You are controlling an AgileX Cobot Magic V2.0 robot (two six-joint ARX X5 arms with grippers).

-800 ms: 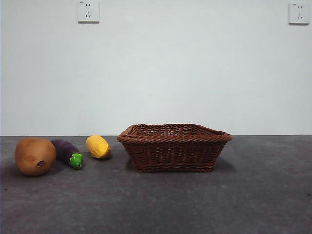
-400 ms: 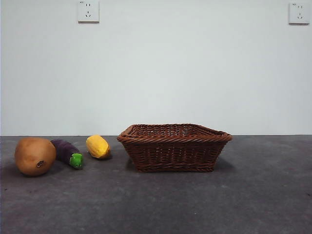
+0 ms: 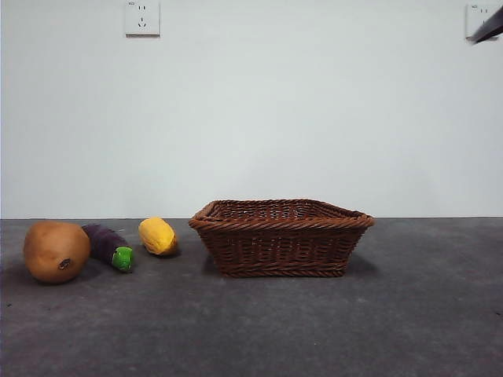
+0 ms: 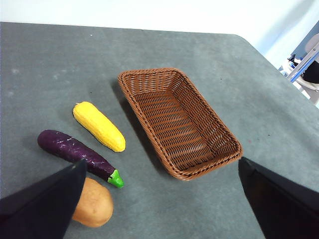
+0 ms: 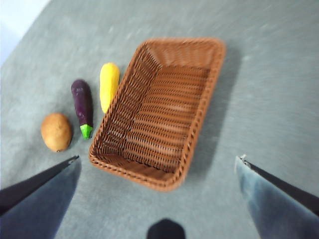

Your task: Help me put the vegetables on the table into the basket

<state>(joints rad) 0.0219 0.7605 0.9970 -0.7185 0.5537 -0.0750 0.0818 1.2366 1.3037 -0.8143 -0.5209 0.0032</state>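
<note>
Front view shows the basket [image 3: 280, 237] standing near the middle of the table [image 3: 393, 330], with nothing visible above its rim. You have all three vegetables lying on the table to one side of it: the potato [image 3: 55, 251] farthest out, the eggplant [image 3: 108, 246] just beside it, and the yellow corn piece [image 3: 158, 236] nearest the basket but apart from it.

Both wrist views confirm the basket interior is bare wicker. No vegetable has been placed, so the task stands at its start, with three items left to move.

The left gripper [image 4: 159, 199] hangs high above the table, jaws spread wide and holding nothing; its view looks down on the vegetables and the basket alike. The right gripper [image 5: 159, 194] is likewise high, jaws spread and empty, off to the right of the basket; that picture is blurred. A dark tip [image 3: 487, 30] shows at a top corner of the front view.

My judgement: you are best served by the left gripper for the first pick, since the vegetables lie on its side.
</note>
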